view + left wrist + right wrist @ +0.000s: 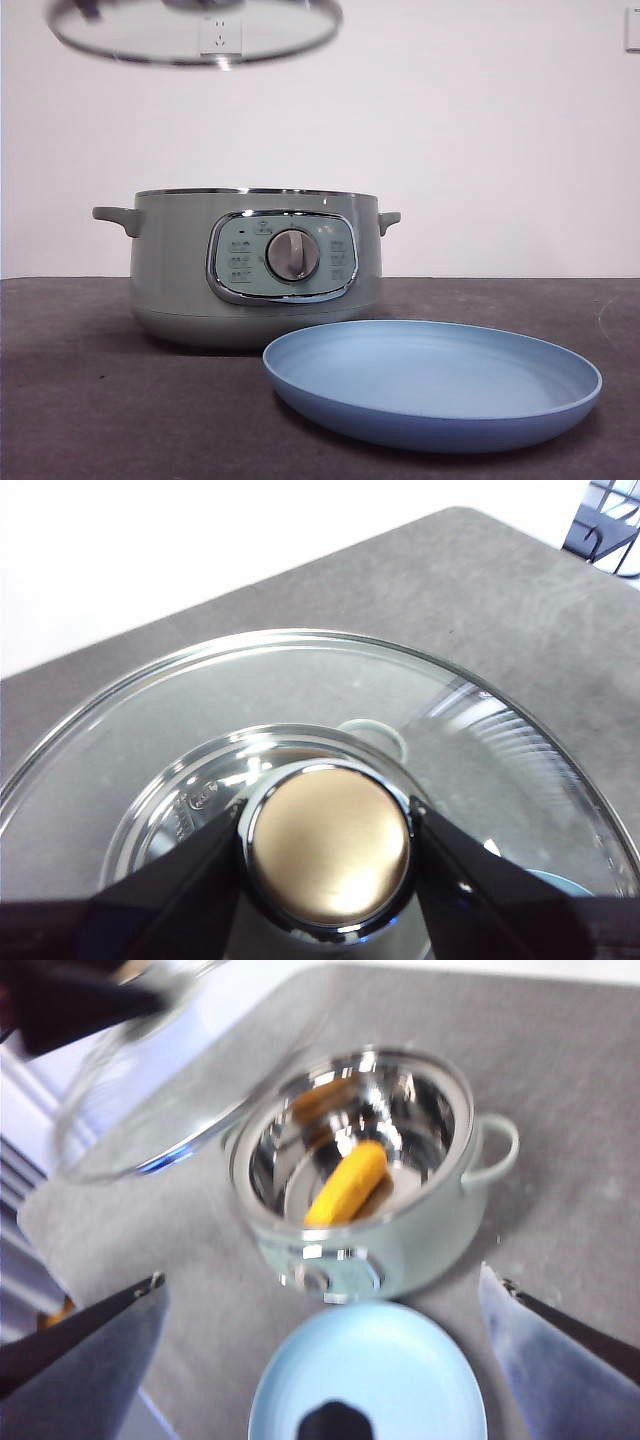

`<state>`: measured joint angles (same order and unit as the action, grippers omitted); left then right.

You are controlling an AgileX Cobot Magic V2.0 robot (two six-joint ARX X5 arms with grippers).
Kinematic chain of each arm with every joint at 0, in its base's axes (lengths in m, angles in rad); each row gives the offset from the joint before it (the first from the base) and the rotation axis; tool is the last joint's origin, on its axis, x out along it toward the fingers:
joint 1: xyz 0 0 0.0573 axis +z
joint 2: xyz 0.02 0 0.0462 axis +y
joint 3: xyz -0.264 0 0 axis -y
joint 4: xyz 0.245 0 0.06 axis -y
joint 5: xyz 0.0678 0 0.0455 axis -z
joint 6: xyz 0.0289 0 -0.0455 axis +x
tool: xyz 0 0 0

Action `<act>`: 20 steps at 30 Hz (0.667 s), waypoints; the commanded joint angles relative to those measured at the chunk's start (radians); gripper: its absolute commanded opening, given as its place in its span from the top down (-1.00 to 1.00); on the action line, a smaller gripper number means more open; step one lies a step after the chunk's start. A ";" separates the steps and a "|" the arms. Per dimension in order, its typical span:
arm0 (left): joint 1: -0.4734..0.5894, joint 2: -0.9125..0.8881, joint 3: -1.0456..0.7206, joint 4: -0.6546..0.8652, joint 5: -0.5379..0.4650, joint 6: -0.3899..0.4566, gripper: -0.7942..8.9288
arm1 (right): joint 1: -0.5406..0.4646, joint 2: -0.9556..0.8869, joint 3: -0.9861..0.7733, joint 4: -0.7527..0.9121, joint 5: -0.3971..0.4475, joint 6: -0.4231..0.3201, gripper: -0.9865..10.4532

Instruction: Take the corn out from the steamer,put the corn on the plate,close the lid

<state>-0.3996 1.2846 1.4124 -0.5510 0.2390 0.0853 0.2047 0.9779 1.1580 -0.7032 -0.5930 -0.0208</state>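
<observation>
The steamer [255, 265] stands open on the table, its dial facing the front view. The corn [347, 1182] lies inside it on the shiny bottom. The lid [195, 30] hangs in the air above and to the left of the pot, slightly tilted. My left gripper [328, 815] is shut on the lid's round knob [330, 850]. The blue plate [430, 385] lies empty just in front of the steamer, to the right. My right gripper [322, 1278] is open high above the pot and plate, holding nothing. In its view the lid [170, 1090] shows beside the pot.
The dark grey table [80, 400] runs wide on both sides of the pot. A white wall with a socket [220, 35] stands behind. A black frame [605, 520] shows past the table's far corner.
</observation>
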 commanded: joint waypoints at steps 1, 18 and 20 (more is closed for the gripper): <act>0.002 -0.108 0.018 -0.002 0.006 -0.002 0.85 | 0.014 0.042 0.003 0.071 0.001 0.100 -0.16; 0.002 -0.492 0.018 -0.320 -0.013 -0.006 0.85 | 0.346 0.533 0.211 0.323 0.341 0.241 -0.16; 0.002 -0.518 0.018 -0.350 -0.034 -0.006 0.85 | 0.373 0.620 0.306 0.289 0.389 0.241 -0.16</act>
<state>-0.3996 0.7826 1.4124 -0.9417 0.2123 0.0849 0.5667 1.5517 1.4185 -0.4065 -0.2253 0.2100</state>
